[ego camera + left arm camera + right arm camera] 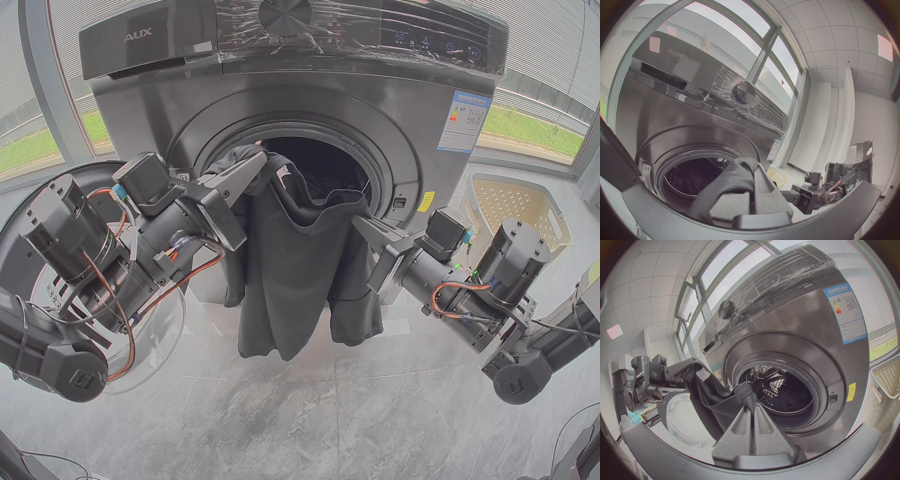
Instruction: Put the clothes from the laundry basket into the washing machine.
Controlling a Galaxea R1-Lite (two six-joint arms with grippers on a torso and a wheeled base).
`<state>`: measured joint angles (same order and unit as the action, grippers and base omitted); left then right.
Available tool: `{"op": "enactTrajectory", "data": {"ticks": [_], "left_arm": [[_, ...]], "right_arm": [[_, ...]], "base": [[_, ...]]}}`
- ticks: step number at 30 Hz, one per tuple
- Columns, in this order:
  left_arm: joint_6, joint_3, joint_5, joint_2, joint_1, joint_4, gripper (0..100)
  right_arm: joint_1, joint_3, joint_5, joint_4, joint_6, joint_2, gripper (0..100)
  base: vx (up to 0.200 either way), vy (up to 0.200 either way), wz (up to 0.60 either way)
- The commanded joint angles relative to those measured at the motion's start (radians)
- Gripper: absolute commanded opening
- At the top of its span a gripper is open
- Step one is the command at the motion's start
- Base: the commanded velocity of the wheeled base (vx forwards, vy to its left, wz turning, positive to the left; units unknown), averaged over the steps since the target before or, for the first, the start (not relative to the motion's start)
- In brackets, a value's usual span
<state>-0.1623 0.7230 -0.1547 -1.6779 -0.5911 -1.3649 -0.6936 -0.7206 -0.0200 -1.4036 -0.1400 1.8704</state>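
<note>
Grey marbled floor, windows behind washing machine.

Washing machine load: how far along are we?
Done: door is open and dark clothes already lie in the drum. In hand: left gripper and right gripper both clamp a dark garment, hanging in front of the drum, not inside. Remaining: get it in. The laundry basket shows no clothes in its visible part.
</note>
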Motion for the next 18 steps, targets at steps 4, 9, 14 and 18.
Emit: {"op": "enactTrajectory", "data": {"ticks": [4,9,14,18], "left_arm": [[-0.005,0.084,0.021,-0.026,-0.003,0.004,0],[-0.003,0.113,0.023,-0.025,-0.006,0.029,0],[-0.002,0.112,0.021,-0.023,-0.021,0.027,0],[-0.002,0.112,0.017,-0.016,-0.039,0.027,0]], "right_arm": [[-0.03,0.081,0.0,0.011,-0.001,0.038,100],[-0.044,0.237,0.012,0.002,0.007,0.073,100],[-0.032,0.227,0.035,-0.003,0.008,0.104,100],[-0.021,0.164,0.038,-0.003,0.013,0.161,100]], "base": [[0.0,0.0,0.0],[0.0,0.0,0.0],[0.0,0.0,0.0],[0.0,0.0,0.0]]}}
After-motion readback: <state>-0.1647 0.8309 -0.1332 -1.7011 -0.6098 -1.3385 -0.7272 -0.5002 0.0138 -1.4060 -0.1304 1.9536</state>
